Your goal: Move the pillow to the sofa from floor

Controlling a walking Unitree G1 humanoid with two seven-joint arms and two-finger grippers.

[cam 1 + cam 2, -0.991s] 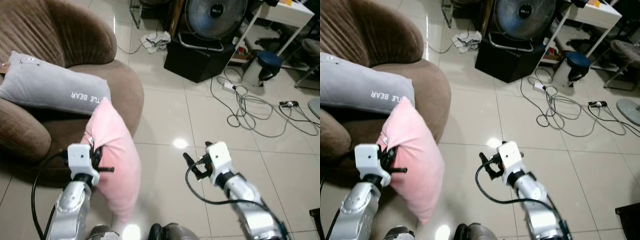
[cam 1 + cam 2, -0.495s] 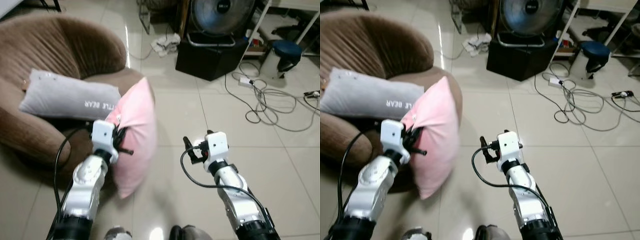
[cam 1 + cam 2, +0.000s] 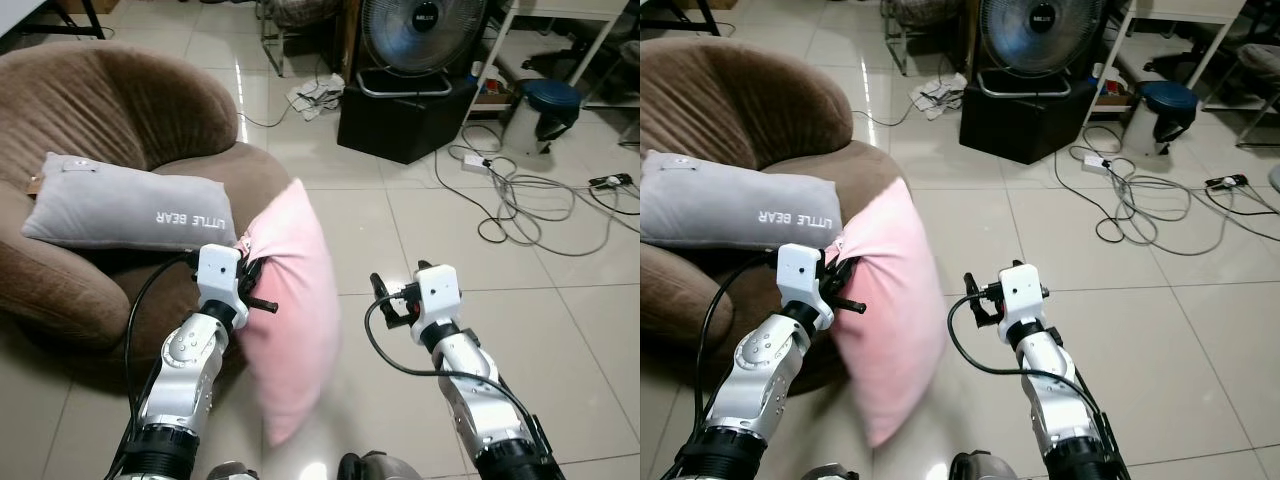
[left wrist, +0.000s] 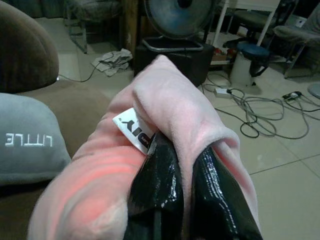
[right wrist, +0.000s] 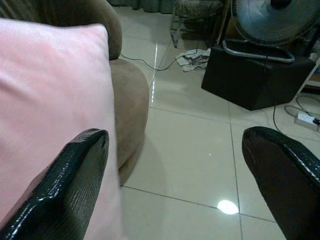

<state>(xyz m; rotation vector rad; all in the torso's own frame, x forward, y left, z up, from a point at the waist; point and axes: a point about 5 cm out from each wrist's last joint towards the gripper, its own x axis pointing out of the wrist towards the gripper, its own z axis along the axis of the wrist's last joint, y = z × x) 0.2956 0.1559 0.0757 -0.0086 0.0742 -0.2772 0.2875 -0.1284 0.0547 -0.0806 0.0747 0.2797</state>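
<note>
Two black fingers of the left gripper are pinching a fold at the upper corner of the pink pillow, beside its white tag; these jaws are closing tight on the fabric with only the fold between them. The right gripper is hovering at about three o'clock from the pillow, its jaws standing wide apart and gripping nothing.

The pillow is hanging off the floor, just in front of the brown sofa, which is lying at about ten o'clock from it. Its long axis is running nearly upright, tilting slightly: the gripped top corner is pointing toward twelve o'clock and the free lower corner is dangling toward six o'clock above the tiles. A grey pillow is already resting across the sofa seat.

By my reading, lifting is done and carrying is under way. The next move is calling for swinging the left arm toward ten o'clock, over the seat edge, then letting the pillow go beside the grey one.
</note>
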